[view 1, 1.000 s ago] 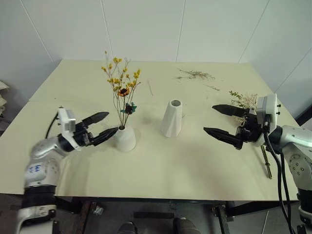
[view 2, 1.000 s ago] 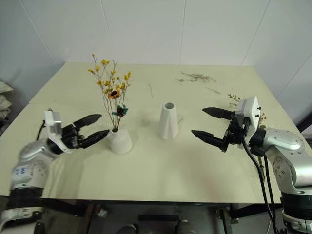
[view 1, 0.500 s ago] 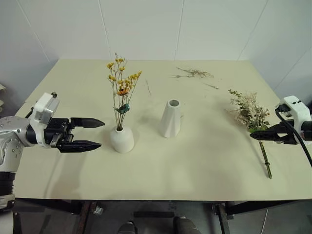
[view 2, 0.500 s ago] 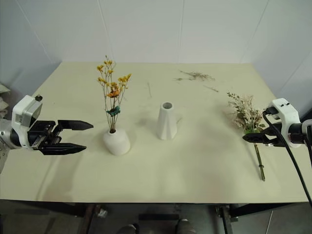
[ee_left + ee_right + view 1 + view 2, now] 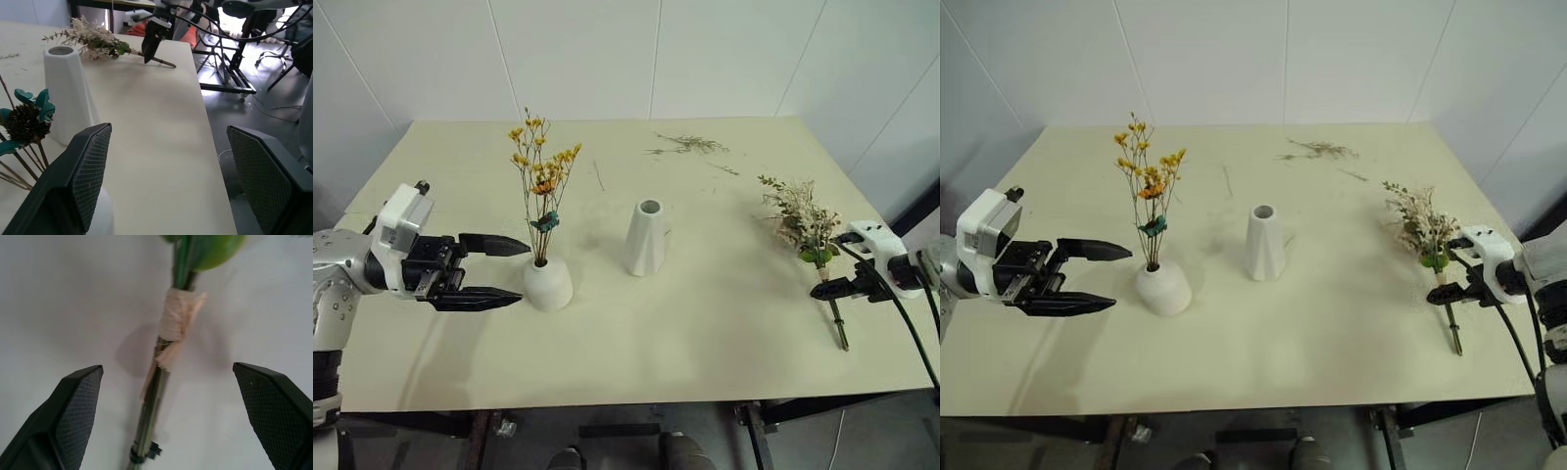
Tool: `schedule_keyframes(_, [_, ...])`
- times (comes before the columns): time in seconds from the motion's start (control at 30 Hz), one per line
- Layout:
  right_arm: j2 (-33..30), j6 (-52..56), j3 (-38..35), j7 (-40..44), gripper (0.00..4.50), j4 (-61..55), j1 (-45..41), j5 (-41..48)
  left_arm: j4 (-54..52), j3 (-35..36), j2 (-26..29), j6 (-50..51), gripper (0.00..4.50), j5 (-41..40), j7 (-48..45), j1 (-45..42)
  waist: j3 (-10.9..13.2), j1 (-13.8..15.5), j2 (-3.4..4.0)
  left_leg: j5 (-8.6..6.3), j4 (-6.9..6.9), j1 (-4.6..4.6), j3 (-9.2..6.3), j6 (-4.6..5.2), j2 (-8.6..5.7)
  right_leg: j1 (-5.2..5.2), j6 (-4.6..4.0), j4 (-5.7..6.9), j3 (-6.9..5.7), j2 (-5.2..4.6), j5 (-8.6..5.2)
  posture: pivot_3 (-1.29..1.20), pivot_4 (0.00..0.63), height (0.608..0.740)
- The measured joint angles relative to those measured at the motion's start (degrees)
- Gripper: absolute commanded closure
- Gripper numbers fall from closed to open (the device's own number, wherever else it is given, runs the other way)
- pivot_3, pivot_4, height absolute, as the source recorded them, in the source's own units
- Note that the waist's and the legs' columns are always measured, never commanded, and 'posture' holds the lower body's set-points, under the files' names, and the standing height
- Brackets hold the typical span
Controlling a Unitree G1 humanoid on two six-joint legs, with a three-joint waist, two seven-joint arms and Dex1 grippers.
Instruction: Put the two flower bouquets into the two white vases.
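Bouquets are seen apart: the yellow-orange bouquet (image 5: pixel 541 176) stands upright in the squat white vase (image 5: pixel 548 284), while the cream-green bouquet (image 5: pixel 800 217) lies flat near the bench's (image 5: pixel 685 323) right edge. The tall cone vase (image 5: pixel 645 238) is set between them, holding nothing. The right gripper (image 5: pixel 168 382) is poised over the tape-wrapped stem (image 5: pixel 175 320), its fingers spread wide on either side. The left gripper (image 5: pixel 499 271) is held beside the squat vase, fingers wide and gripping nothing.

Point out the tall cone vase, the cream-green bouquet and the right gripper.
tall cone vase (image 5: pixel 645 240), left eye view, middle of its white body
cream-green bouquet (image 5: pixel 800 217), left eye view, its bushy sprigs
right gripper (image 5: pixel 171 421), right wrist view, between its open fingertips, over the stem
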Motion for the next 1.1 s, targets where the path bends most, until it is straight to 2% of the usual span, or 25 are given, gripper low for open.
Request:
schedule_keyframes(0.03, [0.3, -1.1, 0.2, 0.1, 0.58, 1.1, -0.4, -0.8, -0.4, 0.3, 0.0, 0.0, 0.43, -0.1, 0.2, 0.2, 0.0, 0.0, -0.01, 0.00, 0.02, 0.01, 0.00, 0.00, 0.00, 0.02, 0.01, 0.00, 0.00, 0.00, 0.00, 0.00, 0.150, 0.740])
schedule_keyframes(0.23, [1.8, -6.5, 0.2, 0.7, 2.60, 5.8, -1.6, -5.5, -0.6, 1.9, 0.0, 0.0, 0.43, -0.3, 1.4, 0.9, 0.0, 0.0, -0.02, 0.01, 0.08, 0.05, -0.01, -0.01, 0.00, 0.06, 0.05, 0.05, 0.00, 0.00, 0.03, 0.00, 0.150, 0.740])
schedule_keyframes(0.4, [3.6, -9.9, -3.8, 0.6, 4.34, 7.6, -1.7, -6.0, -0.2, 2.3, 0.0, -0.5, 0.43, -0.2, 1.4, 0.9, 0.0, -0.3, -0.03, 0.01, 0.07, 0.07, 0.00, -0.01, 0.00, 0.05, 0.05, 0.09, 0.03, 0.01, 0.03, 0.00, 0.150, 0.740])
schedule_keyframes(0.43, [4.1, -10.7, -5.2, 0.6, 4.50, 7.5, -1.3, -5.7, -0.1, 2.2, 0.0, -0.7, 0.43, -0.2, 1.4, 0.9, 0.0, -0.3, -0.03, 0.01, 0.07, 0.08, 0.00, -0.01, 0.00, 0.05, 0.05, 0.11, 0.03, 0.02, 0.03, 0.00, 0.150, 0.740])
schedule_keyframes(0.53, [5.8, -15.6, -11.9, 0.6, 4.50, 4.6, 1.5, -2.0, 0.4, 2.2, -0.2, -1.2, 0.43, -0.1, 1.5, 0.7, 0.0, -0.1, -0.03, 0.01, 0.07, 0.08, 0.00, -0.01, 0.00, 0.05, 0.06, 0.14, 0.03, 0.03, 0.03, 0.00, 0.150, 0.740])
schedule_keyframes(0.57, [7.0, -18.6, -16.9, 0.1, 4.50, 1.8, 3.7, 0.7, 0.8, 2.2, -0.4, -1.2, 0.43, -0.1, 1.7, 0.5, 0.0, 0.0, -0.03, 0.01, 0.06, 0.07, -0.01, -0.01, 0.00, 0.05, 0.07, 0.13, 0.03, 0.03, 0.04, 0.00, 0.150, 0.740])
schedule_keyframes(0.67, [15.5, -25.8, -32.0, -4.2, 4.50, -10.8, 7.2, 11.3, 2.2, 2.1, -1.6, -1.1, 0.43, -0.1, 2.2, -0.7, 0.0, -0.4, 0.03, 0.03, 0.07, 0.08, -0.01, -0.03, 0.01, 0.03, 0.10, 0.27, 0.07, 0.04, 0.06, 0.00, 0.150, 0.740])
schedule_keyframes(0.8, [21.4, -28.7, -42.1, -10.7, 4.50, -22.4, 6.5, 20.0, 3.5, 2.0, -1.5, -1.1, 0.43, -0.1, 2.4, -1.9, 0.0, 0.3, 0.04, 0.03, 0.06, 0.07, -0.15, -0.04, 0.00, 0.06, 0.09, 0.29, 0.03, 0.07, 0.04, 0.00, 0.150, 0.740])
schedule_keyframes(0.93, [28.9, -29.5, -46.0, -16.8, 4.50, -31.8, 2.8, 28.4, 5.3, 1.9, -2.4, -0.7, 0.43, -0.1, 3.1, -2.6, 0.0, 0.3, 0.05, 0.05, 0.08, 0.06, -0.16, -0.05, 0.00, 0.04, 0.10, 0.35, 0.04, 0.07, 0.05, 0.00, 0.150, 0.740])
schedule_keyframes(1.1, [31.7, -27.7, -43.7, -18.3, 4.50, -39.6, 0.9, 34.0, 6.7, 2.0, -4.1, -0.4, 0.43, -0.2, 4.6, -3.9, 0.0, 0.3, 0.04, 0.05, 0.07, 0.06, -0.22, -0.05, 0.00, 0.07, 0.08, 0.33, 0.00, 0.07, 0.04, 0.00, 0.150, 0.740])
